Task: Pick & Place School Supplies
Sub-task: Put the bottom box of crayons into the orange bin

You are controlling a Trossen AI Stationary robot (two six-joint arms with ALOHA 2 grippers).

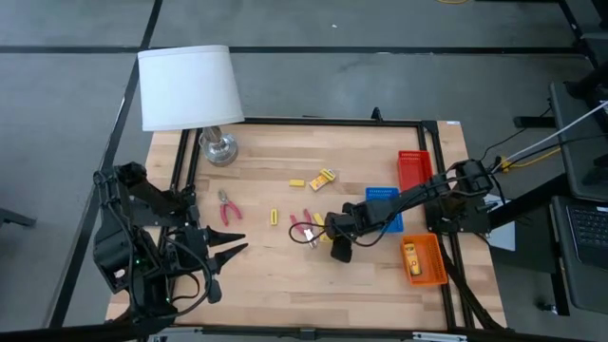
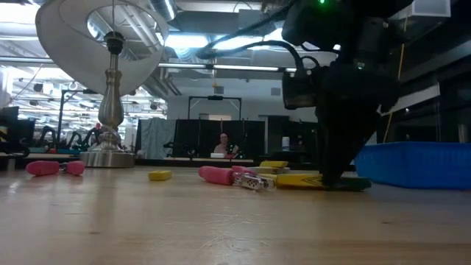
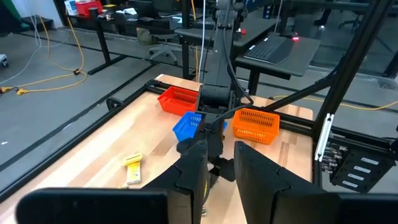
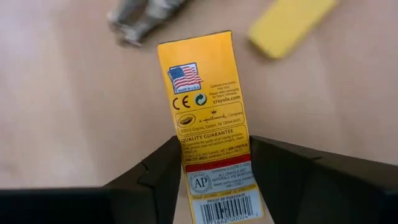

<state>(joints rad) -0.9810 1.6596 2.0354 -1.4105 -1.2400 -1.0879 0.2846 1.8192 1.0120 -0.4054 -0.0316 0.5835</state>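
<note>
My right gripper [image 1: 339, 250] reaches to the table's middle and is shut on a flat yellow printed pack [image 4: 208, 93], which lies on the wood [image 2: 305, 179]. Beside it lie a red-handled silver-tipped tool [image 1: 304, 229] and a tiny yellow oblong piece [image 4: 292, 25]. Farther off on the table rest red-handled pliers [image 1: 228, 207], another yellow pack [image 1: 325, 177] and small yellow pieces [image 1: 296, 182], [image 1: 275, 217]. A further yellow pack [image 1: 412, 256] lies in the orange tray. My left gripper [image 1: 236, 246] waits open at the near left, touching nothing. My right gripper pinches the yellow pack across its width near the barcode end [image 4: 217, 180], one finger [image 4: 161, 177] on each long edge. The fingers come from above, pointing down, and lie across the pack. The pack lies flat on the table.
A white-shaded lamp [image 1: 188, 87] stands at the far left corner on its silver base [image 1: 218, 148]. Red tray [image 1: 413, 171], blue tray [image 1: 383, 204] and orange tray [image 1: 425, 274] sit along the right side. A dark frame [image 1: 313, 122] borders the table.
</note>
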